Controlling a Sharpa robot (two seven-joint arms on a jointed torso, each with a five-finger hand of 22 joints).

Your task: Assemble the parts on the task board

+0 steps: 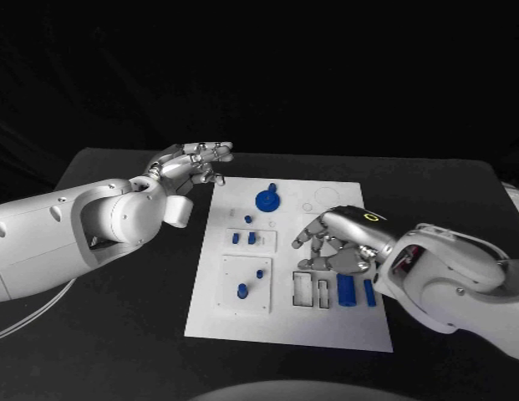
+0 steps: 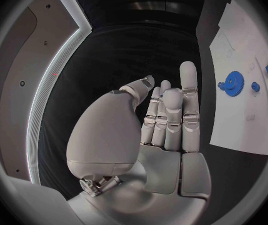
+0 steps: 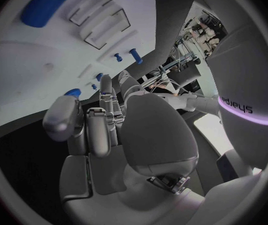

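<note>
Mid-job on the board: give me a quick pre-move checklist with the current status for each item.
1. Left hand free of parts: ok, fingers apart, holding nothing, off the board's far left corner.
2. Right hand free: cannot tell; fingers curl down over the task board.
3. Blue gear seated on the board: ok.
4. Two blue bars reachable near the right hand: ok.
5. Empty rectangular slots unobstructed: ok.
</note>
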